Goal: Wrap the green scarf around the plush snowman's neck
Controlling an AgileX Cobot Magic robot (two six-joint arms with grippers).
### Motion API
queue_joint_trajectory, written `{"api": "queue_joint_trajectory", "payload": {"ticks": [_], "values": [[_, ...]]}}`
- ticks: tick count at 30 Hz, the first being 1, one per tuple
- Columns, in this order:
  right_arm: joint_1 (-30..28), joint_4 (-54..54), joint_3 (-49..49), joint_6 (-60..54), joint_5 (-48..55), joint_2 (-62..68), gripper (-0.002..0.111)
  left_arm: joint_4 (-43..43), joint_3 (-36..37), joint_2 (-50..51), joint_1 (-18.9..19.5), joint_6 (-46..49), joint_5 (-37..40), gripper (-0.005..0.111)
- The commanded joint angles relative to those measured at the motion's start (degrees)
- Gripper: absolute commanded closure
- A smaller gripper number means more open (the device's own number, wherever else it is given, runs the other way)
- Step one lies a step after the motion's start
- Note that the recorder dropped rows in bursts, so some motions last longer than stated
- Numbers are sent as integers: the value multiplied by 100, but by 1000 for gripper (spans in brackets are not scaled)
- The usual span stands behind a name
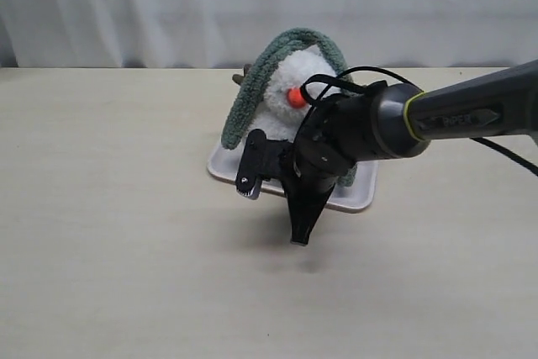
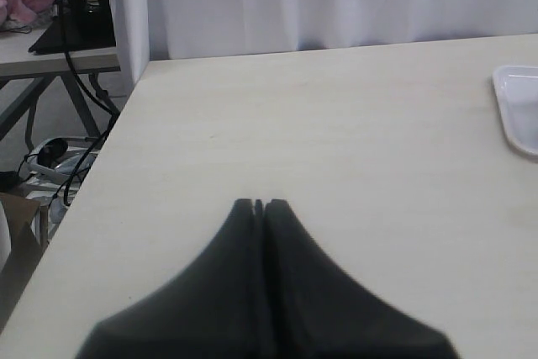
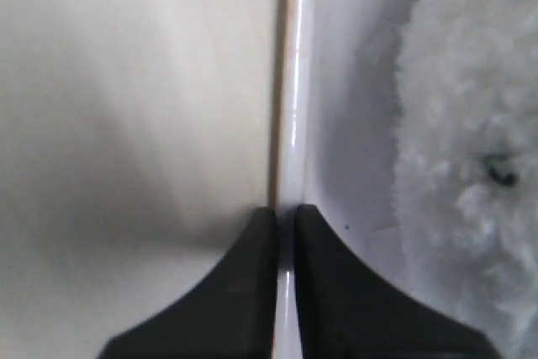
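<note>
The right gripper (image 3: 286, 210) has its two black fingers pressed together and holds the tray's rim. It points down, at the front rim of the flat white plastic tray (image 1: 221, 166), so the shiny rim shows as a line running out from its tips. In the exterior view, at 12 o'clock from the gripper, sits the small fluffy white plush snowman (image 1: 284, 77) with the orange cone nose (image 1: 296, 97). It stands on the tray, which gives it one sure spot. The long fuzzy sage-green knit scarf (image 1: 252, 98) lies over the top of its head like a hood. One end hangs down at the snowman's 8 o'clock and the other goes down at 4 o'clock, behind the arm. The neck is mostly hidden by the arm, but the scarf looks too high, so I think it needs pulling lower. The left gripper (image 2: 259, 204) is closed and empty, over the pale wooden table (image 2: 336, 124), well apart, likely to keep out of the way.
</note>
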Motion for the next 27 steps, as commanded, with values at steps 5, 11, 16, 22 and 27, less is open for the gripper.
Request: {"api": "queue_joint_trajectory", "payload": {"ticks": [5, 11, 16, 22, 27], "values": [[231, 803, 255, -253, 455, -22, 104, -11, 18, -10, 7, -18, -66, 107], [231, 882, 629, -374, 333, -257, 104, -11, 18, -10, 7, -18, -66, 107], [231, 939, 769, -433, 242, -446, 104, -11, 18, -10, 7, -18, -66, 107], [231, 1126, 769, -594, 399, -527, 104, -11, 18, -10, 7, -18, -66, 107], [231, 1692, 769, -1072, 494, -554, 104, -11, 18, -10, 7, -18, -66, 107]]}}
